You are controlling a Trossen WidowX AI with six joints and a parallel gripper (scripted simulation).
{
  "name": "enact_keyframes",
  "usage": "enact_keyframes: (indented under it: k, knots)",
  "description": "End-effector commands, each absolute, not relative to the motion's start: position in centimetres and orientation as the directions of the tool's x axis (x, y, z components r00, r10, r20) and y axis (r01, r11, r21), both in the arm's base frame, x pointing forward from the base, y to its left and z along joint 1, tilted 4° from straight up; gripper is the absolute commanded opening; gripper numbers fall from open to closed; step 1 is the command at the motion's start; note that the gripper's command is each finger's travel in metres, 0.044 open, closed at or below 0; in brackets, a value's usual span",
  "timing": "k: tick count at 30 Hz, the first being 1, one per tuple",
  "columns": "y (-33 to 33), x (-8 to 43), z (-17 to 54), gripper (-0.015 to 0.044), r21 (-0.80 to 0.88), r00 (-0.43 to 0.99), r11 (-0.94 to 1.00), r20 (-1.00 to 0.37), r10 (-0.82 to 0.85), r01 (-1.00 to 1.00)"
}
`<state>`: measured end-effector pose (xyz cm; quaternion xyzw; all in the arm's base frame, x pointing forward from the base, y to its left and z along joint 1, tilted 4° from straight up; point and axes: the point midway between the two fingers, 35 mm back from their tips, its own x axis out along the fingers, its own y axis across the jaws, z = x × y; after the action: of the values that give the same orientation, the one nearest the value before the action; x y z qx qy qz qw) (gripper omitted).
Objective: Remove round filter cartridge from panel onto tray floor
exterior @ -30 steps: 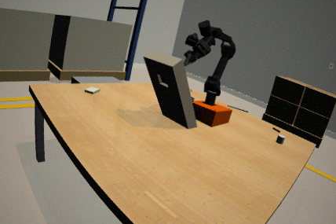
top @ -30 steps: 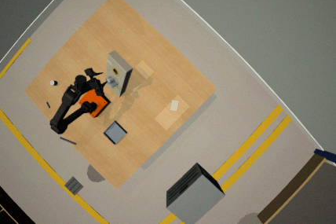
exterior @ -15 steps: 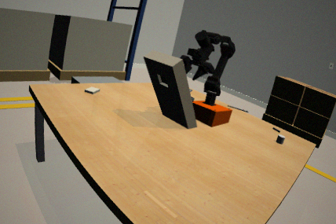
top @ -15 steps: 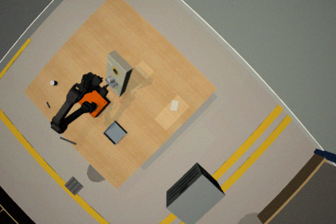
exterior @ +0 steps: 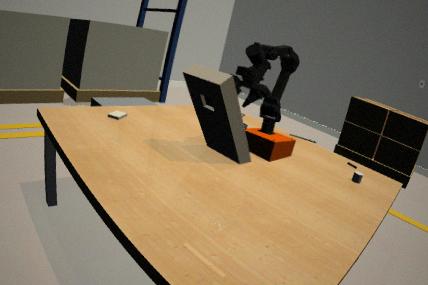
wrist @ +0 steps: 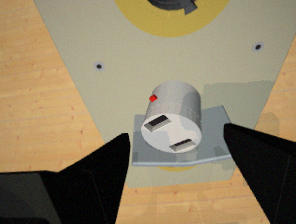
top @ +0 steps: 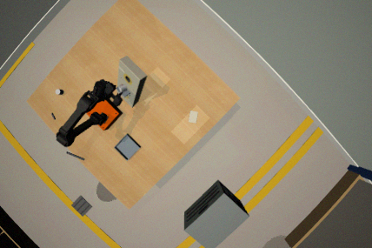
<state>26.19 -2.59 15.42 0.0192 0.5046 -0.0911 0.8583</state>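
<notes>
Resting on a small grey ledge at the panel's lower face, the filter cartridge is out of its round opening. The claw stands with its fingers apart, one each side of the cartridge, gripping nothing.

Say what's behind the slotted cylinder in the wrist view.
Behind the slotted cylinder: parts of a grey plate and the panel. The cylinder covers whatever lies directly behind; the plate it rests on can be seen.
</notes>
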Motion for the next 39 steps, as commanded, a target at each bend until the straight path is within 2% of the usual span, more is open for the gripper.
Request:
enact_keyframes:
  k: [1,20,36,39]
  knots:
    - [-2.6,26.5,14.4,0.0305,-0.058,0.464,0.984,-0.876,-0.132,0.169]
    - [-2.9,27.4,12.5,0.0305,-0.059,0.464,0.984,-0.876,-0.132,0.169]
    - [-3.0,27.4,12.9,0.0198,-0.060,0.472,0.983,-0.871,-0.137,0.175]
    - [-3.0,27.4,12.9,0.0119,-0.060,0.472,0.983,-0.871,-0.137,0.175]
